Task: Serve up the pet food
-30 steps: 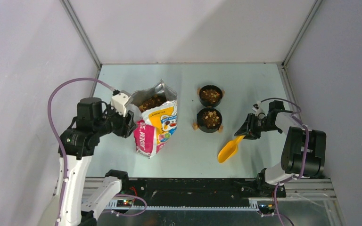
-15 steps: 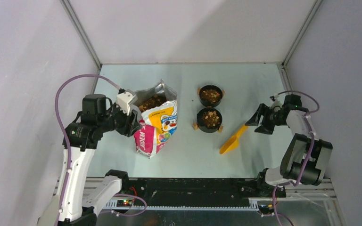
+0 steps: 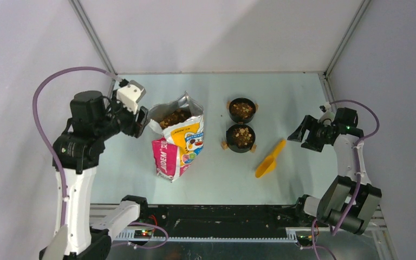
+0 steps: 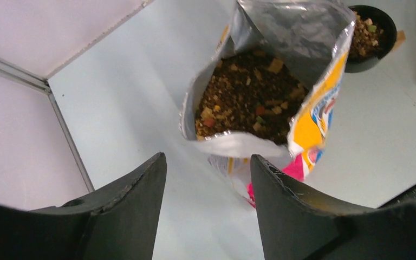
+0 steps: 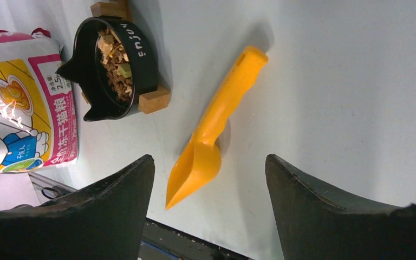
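Centre of the top view: bag [image 3: 177,142] stood upright on the table [image 3: 281,92], mouth open. Pet food [image 4: 249,103] lay inside it, brown and tan bits with a few red and green ones. Right of the bag, well apart from it, sat two black bowls, one above the other in frame: far bowl [image 3: 242,110] and near bowl [image 3: 241,137]. Both held pet food below the rim. Wooden blocks showed at the near bowl's sides.

Yellow scoop [image 3: 270,158] lay flat on the table, right of and below the near bowl, not touching it. Could not tell which way its hollow faced.

Left gripper [image 3: 141,122] hung just left of the bag's mouth, jaws apart, nothing between them. Right gripper [image 3: 301,131] was right of the scoop, jaws wide, empty.

Left wrist view: fingers hid the bag's base. One bowl was partly hidden by the bag at the upper right; which bowl, unclear. Right wrist view: bag cropped at the left edge, only one bowl seen. Finer bag print too small to read from the top.
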Controlling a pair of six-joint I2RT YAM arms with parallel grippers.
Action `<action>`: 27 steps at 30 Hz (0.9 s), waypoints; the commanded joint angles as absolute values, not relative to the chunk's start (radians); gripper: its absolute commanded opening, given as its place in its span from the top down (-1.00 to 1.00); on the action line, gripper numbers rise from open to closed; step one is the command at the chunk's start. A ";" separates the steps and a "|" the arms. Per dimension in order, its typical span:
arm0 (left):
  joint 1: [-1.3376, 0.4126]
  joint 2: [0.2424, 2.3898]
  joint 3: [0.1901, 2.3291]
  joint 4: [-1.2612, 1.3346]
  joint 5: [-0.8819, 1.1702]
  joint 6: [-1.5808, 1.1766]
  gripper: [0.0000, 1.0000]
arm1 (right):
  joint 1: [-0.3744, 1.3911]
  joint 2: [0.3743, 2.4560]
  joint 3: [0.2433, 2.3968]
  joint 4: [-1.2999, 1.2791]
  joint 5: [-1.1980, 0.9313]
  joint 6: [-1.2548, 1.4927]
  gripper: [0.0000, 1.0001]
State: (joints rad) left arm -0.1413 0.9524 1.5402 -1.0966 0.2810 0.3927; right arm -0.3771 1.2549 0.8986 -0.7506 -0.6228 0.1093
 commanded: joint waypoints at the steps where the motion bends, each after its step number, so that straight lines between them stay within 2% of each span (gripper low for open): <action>1: -0.141 1.057 1.587 -0.992 0.278 0.371 -0.30 | -0.350 1.190 0.938 -0.759 -0.653 0.082 -0.54; 6: -0.188 1.254 1.716 -0.999 0.270 0.341 -0.29 | -0.314 1.102 0.944 -0.768 -0.685 0.075 -0.57; 12: -0.291 1.389 1.756 -0.984 0.245 0.360 -0.29 | -0.285 1.049 0.951 -0.773 -0.688 0.062 -0.59; 17: -0.346 1.476 1.750 -0.936 0.103 0.354 -0.23 | -0.281 1.051 0.951 -0.773 -0.691 0.063 -0.58; 23: -0.351 1.567 1.780 -0.908 0.097 0.333 0.38 | -0.270 1.059 0.950 -0.773 -0.690 0.059 -0.57; 25: -0.353 1.589 1.791 -0.898 0.117 0.338 0.74 | -0.262 1.061 0.951 -0.772 -0.689 0.055 -0.57; 27: -0.355 1.607 1.799 -0.880 0.138 0.340 0.95 | -0.251 1.064 0.951 -0.769 -0.686 0.051 -0.56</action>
